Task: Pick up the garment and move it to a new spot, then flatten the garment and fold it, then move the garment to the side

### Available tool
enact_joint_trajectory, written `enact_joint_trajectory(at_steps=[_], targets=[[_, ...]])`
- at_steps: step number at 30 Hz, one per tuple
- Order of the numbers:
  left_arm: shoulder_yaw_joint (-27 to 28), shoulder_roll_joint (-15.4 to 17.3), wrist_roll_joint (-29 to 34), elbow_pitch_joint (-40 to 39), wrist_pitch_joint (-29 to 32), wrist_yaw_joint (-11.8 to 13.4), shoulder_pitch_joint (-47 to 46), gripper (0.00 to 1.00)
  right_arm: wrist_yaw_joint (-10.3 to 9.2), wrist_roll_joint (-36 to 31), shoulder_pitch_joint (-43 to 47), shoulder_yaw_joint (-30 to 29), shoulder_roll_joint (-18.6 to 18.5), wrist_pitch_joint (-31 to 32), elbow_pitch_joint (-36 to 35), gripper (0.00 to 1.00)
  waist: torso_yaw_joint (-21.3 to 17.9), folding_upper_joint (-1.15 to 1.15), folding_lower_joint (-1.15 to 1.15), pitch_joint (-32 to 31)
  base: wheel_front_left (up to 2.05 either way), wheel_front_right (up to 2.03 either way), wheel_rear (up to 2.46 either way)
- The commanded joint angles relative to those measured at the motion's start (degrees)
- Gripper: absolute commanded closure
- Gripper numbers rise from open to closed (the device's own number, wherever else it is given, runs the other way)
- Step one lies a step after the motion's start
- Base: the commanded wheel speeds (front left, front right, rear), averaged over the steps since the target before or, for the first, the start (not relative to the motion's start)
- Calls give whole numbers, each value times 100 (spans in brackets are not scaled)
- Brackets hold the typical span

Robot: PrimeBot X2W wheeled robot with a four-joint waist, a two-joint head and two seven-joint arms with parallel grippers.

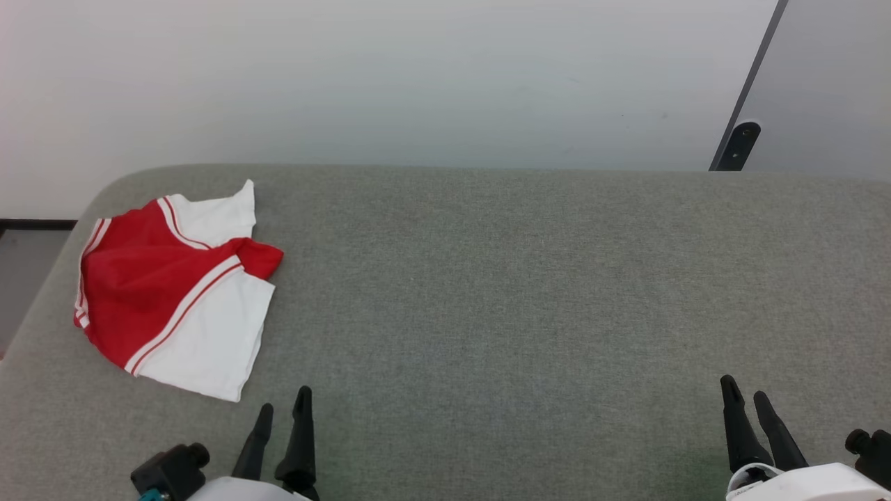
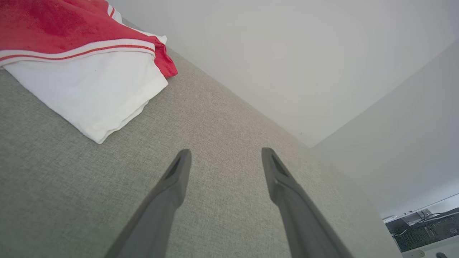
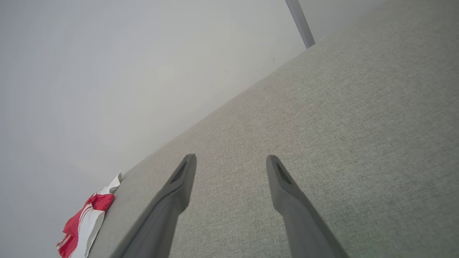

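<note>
Nearest: left claw [image 1: 284,399] at lower left, fingers spread, gripping nothing. Opposite, right claw [image 1: 743,387] at lower right, likewise spread and bare. Beyond left claw, not touching: garment [image 1: 153,278], red with white sleeves, loosely folded at left end of grey counter [image 1: 522,278].

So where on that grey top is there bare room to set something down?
The grey surface is bare from the garment rightward to its right edge, between the wall and the left tool and right tool. Only the left end is taken, where the garment lies bunched.
</note>
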Motion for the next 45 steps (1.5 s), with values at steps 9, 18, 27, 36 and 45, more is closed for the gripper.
enact_joint_trajectory(at_steps=[9,18,27,36,45], targets=[[-138,61,760,-178,-194,98,37,0,3,-700,87,73,23,-165,-139,0,16,0,0,8,0,0,0],[-218,76,1268,-265,-330,144,101,0,3,-1178,200,47,48,-282,-212,0,25,0,0,16,0,0,0],[-273,81,1767,-324,-459,136,154,0,3,-1511,246,44,75,-408,-277,0,33,0,0,39,0,0,0],[-282,70,2162,-387,-577,102,213,0,3,-1769,291,31,99,-516,-316,0,41,0,0,55,0,0,0],[-271,48,2449,-404,-671,55,258,0,4,-2001,318,53,115,-605,-355,0,38,0,0,68,0,0,0]])
